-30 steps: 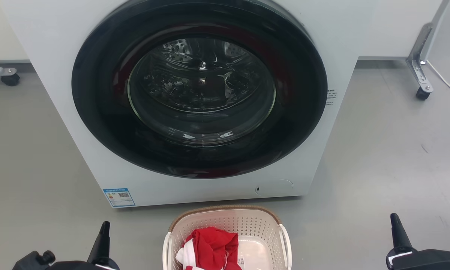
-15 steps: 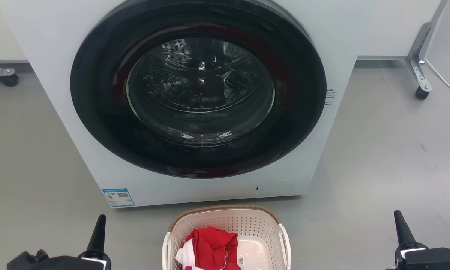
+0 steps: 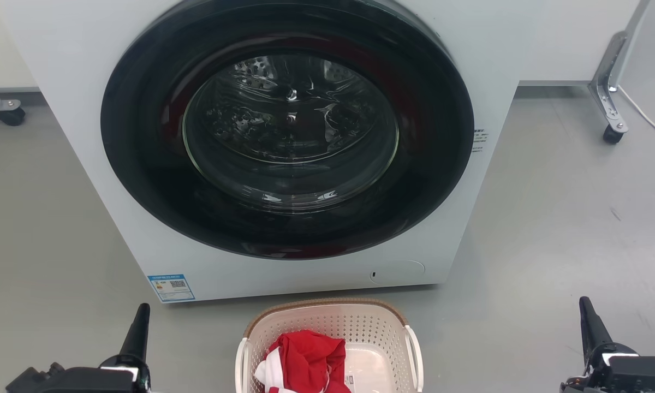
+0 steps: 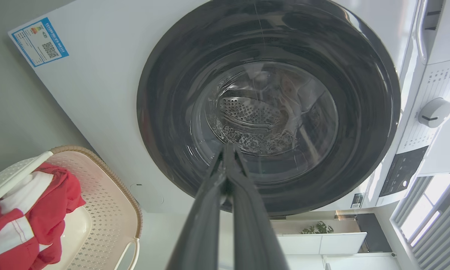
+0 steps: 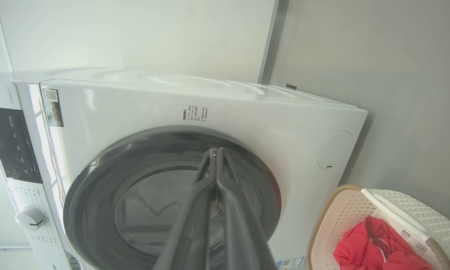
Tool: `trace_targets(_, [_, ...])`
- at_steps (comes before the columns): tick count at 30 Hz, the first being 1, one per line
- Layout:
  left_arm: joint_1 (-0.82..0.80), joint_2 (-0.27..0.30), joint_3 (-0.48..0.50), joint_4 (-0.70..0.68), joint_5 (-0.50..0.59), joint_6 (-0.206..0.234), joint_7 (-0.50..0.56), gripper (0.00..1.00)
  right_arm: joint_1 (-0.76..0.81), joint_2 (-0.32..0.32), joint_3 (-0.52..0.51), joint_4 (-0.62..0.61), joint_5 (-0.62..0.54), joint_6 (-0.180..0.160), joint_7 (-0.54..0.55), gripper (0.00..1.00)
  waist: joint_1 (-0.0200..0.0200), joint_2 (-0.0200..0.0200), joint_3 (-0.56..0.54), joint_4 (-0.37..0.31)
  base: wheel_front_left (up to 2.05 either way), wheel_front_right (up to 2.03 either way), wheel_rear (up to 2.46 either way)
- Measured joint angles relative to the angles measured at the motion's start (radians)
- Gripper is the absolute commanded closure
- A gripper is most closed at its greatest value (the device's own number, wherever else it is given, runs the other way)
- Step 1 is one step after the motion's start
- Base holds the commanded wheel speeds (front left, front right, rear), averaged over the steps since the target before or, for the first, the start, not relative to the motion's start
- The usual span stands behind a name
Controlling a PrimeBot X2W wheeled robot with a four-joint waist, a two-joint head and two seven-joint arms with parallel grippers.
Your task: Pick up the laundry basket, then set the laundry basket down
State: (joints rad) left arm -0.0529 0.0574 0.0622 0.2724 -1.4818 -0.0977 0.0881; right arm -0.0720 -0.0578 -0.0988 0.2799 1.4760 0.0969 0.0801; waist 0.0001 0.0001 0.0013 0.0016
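The basket [image 3: 360, 326] stands on the floor [image 3: 551, 218] just in front of the washer [image 3: 142, 234], between the two grippers and apart from both. The left gripper [image 3: 140, 316] hangs to its left and the right gripper [image 3: 587, 316] further off to its right. In each wrist view the fingers lie together, tips touching, clamped on nothing. Inside the basket a crumpled red and white garment [image 3: 305, 357] lies toward the left side, with bare bottom showing to the right. The basket is cream, perforated, with rounded corners, a brown woven-look rim [image 3: 327, 302] and white side handles [image 3: 415, 355]. The washer's round dark door [image 3: 289, 125] is closed.
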Motion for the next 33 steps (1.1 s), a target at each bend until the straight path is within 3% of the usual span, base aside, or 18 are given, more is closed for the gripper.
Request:
trace_targets(9, [-0.022,-0.012,0.028,0.019,-0.105,-0.018,0.025,1.00,-0.010,0.013,-0.033,0.018,0.119,0.022,0.033,1.00,0.0000,-0.0001,0.000,-0.002,0.00,0.00,0.00])
trace_targets(33, [-0.027,-0.015,0.029,0.020,-0.119,-0.026,0.025,1.00,-0.021,0.014,-0.034,0.019,0.120,0.023,0.033,1.00,-0.0002,-0.0001,0.000,-0.002,0.00,0.00,0.00])
